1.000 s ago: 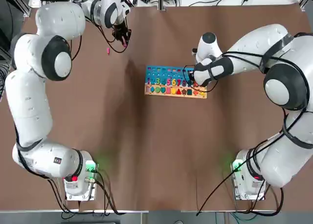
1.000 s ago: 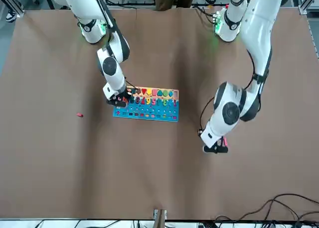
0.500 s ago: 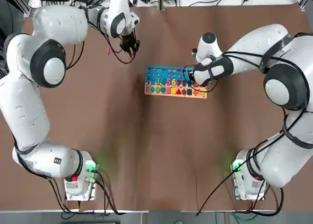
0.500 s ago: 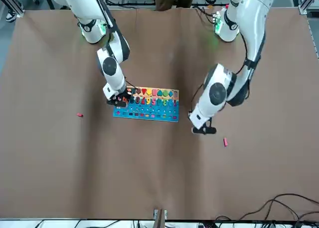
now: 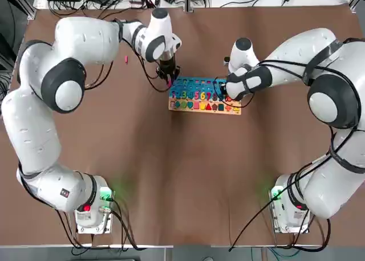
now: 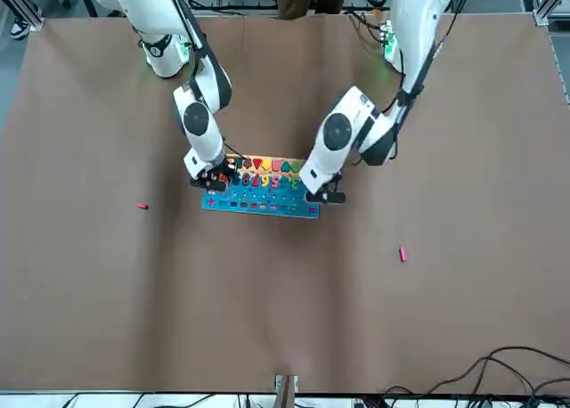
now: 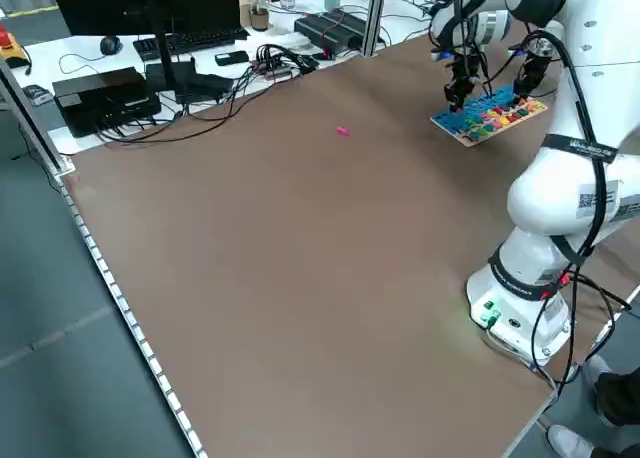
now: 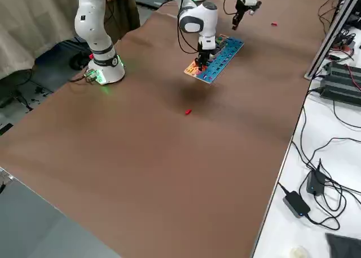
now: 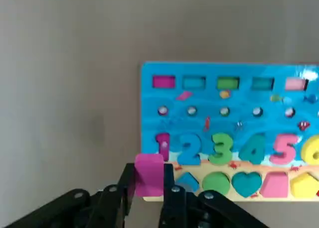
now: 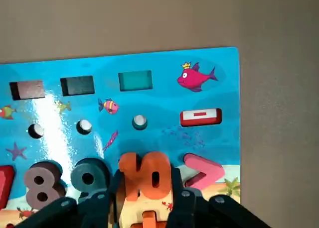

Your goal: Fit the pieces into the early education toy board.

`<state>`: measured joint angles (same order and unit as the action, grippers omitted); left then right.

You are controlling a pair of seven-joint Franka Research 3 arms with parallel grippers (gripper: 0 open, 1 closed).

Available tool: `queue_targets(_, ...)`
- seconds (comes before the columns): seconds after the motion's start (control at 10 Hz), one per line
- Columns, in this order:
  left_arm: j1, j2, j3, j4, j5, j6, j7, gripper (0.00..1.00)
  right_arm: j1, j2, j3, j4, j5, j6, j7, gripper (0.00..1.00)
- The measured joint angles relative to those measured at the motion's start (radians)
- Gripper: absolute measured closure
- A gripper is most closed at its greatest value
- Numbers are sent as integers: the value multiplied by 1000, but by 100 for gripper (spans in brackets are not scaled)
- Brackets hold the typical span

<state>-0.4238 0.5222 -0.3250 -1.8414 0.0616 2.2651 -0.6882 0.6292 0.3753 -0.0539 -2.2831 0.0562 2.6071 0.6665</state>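
Top view shows the toy board (image 5: 205, 94) lying flat near the middle of the brown table (image 5: 182, 175). Its long side runs left to right across the table. Its blue part is on the far side from the robot, and its light wooden strip is on the near side. The left gripper (image 5: 169, 78) hangs at the board's left far corner. In the left wrist view its fingers (image 9: 169, 188) are pinching a flat pink piece (image 9: 148, 174) that stands up tall between them, just over the board's edge by the number 1. The right gripper (image 5: 222, 92) sits at the board's right end. Its fingers (image 10: 182, 193) are pressed onto an orange piece (image 10: 147, 175) that looks like the number 10, low over the board. Big coloured numbers can be read on the board: 1, 2, 3, 4, 5 in the left wrist view, and 8 and 9 in the right wrist view. A pink fish with a crown is painted on the blue part. A small pink piece (image 5: 126, 59) lies alone on the table, far to the left of the board. A small red piece (image 6: 142, 206) lies alone too, well apart from the board on the robot's right.
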Motion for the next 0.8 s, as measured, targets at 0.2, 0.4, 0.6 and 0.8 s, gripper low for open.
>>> queue_targets(0.2,-15,4,0,-26,0,40,-5,74,2,2,2,-2,0,-9,-3,59)
queue_targets(0.4,-28,9,0,-77,0,110,-20,74,2,2,2,-2,0,-10,-4,59)
queue_targets(0.6,-54,9,0,-112,0,148,-39,74,2,2,2,-2,0,-11,-4,59)
queue_targets(0.8,-79,9,0,-124,0,166,-56,74,2,2,2,-2,0,-11,-4,59)
